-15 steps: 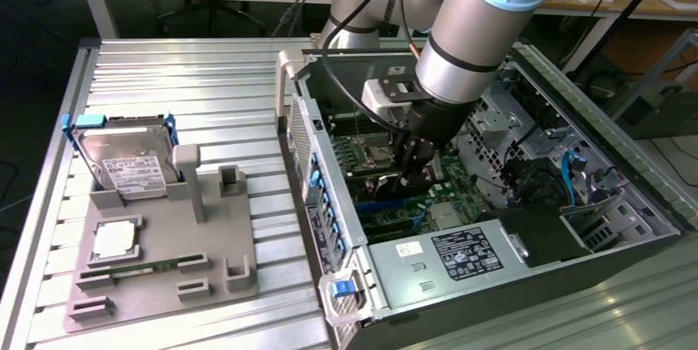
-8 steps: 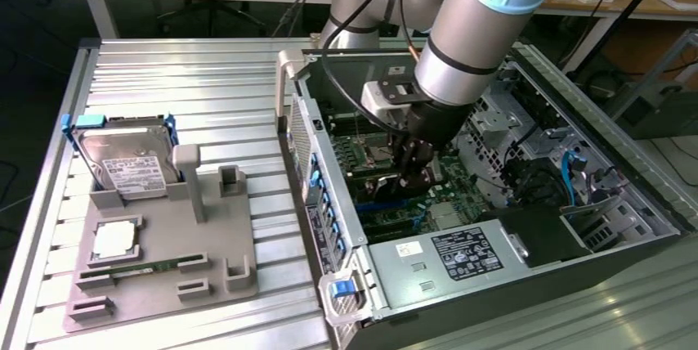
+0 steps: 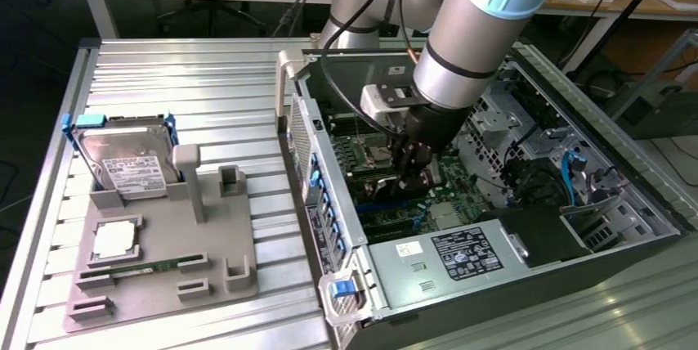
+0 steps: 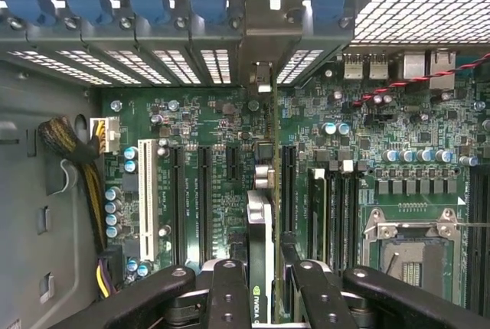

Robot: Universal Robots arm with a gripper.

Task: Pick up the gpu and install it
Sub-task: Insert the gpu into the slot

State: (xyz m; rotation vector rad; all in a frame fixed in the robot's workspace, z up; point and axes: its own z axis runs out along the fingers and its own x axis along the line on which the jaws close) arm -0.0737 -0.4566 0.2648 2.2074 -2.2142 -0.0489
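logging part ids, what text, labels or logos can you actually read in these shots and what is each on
Only one word can be read with certainty.
Hard drive white label: print too small to read.
Power supply black label and the white sticker beside it: too small to read.
gpu held edge-on in the gripper: a small green logo mark near its edge, wording reads NVIDIA.
Motherboard: white silkscreen lettering beside the slots, too fine to read.

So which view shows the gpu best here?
The wrist view: the gpu stands edge-on between the end effector fingers, above the motherboard slots. The exterior view shows the end effector inside the case, the card barely distinguishable there.
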